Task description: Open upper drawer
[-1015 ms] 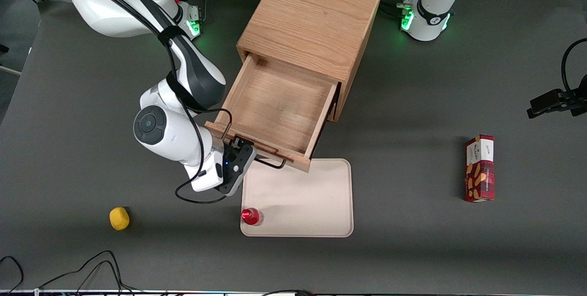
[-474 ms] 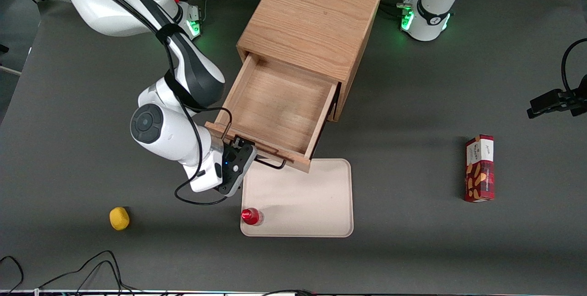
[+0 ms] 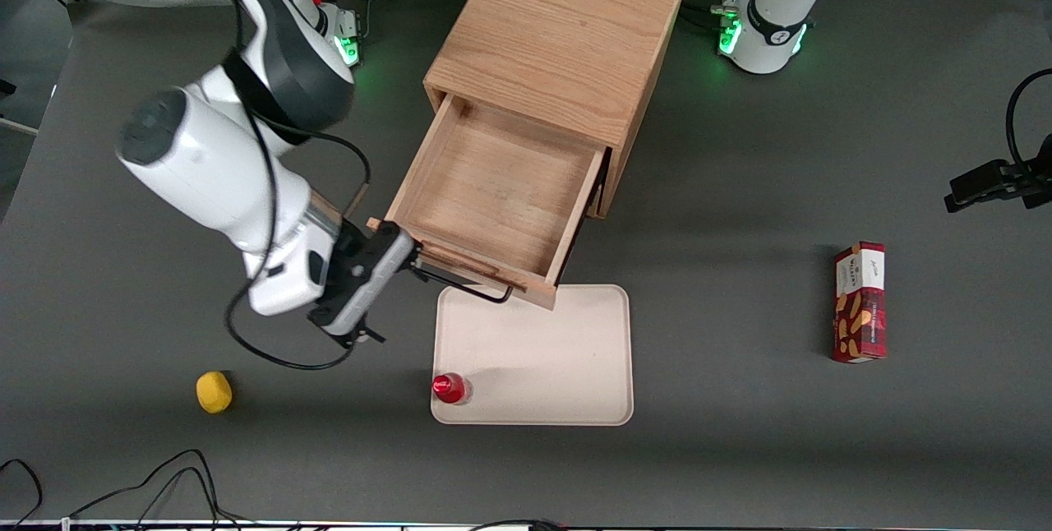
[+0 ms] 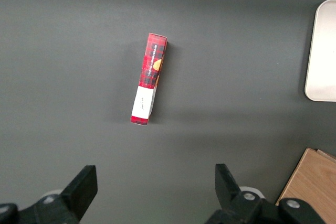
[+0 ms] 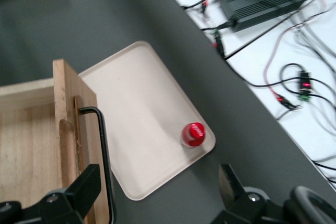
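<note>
Arm shell: we note glossy white rounded casings on the right arm (image 3: 205, 169), with a dark grey round cap at the joint end.
Joint band: black collar up-arm from the gripper, between two white segments.
Wrist flange: short silver ring just above the gripper mount.
Gripper (image 5: 157, 195): black body, white side plate; we see its fingers (image 5: 84, 187) as matte black, blocky, set wide apart.
Cable: black lead looping from under the gripper body and up along the arm.
Base: white pedestal with green lights and a small red mark, well up-arm from the gripper.
</note>
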`<state>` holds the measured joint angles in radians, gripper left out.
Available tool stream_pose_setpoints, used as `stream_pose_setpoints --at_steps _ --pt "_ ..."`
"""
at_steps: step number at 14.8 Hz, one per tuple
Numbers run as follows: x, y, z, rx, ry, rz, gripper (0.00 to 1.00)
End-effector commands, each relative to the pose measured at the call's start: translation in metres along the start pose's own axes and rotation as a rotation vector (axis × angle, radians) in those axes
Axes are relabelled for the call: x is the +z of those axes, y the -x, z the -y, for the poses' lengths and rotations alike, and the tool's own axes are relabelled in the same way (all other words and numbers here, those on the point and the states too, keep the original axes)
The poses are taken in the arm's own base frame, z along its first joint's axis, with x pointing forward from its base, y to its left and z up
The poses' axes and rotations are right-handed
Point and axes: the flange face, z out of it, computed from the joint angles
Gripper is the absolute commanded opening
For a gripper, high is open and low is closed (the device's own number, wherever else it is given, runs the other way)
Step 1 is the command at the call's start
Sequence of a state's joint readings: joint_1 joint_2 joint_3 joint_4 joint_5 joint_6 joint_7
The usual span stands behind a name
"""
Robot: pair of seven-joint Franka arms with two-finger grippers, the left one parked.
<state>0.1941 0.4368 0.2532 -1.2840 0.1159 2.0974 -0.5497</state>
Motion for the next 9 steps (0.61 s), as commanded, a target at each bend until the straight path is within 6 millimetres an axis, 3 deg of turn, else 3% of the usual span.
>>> stream_pose_setpoints --at_steps 1,4,6,9 --pt "-0.052 0.032 -0.015 0.157 -0.024 -0.016 1.0" --pt "-0.099 0.078 -0.035 0.346 -0.019 0.069 1.0" --pt "-0.119 0.115 -0.05 0.589 -0.021 0.135 1.0" --pt "-0.149 0.158 -0.054 0.824 0.032 0.269 1.0"
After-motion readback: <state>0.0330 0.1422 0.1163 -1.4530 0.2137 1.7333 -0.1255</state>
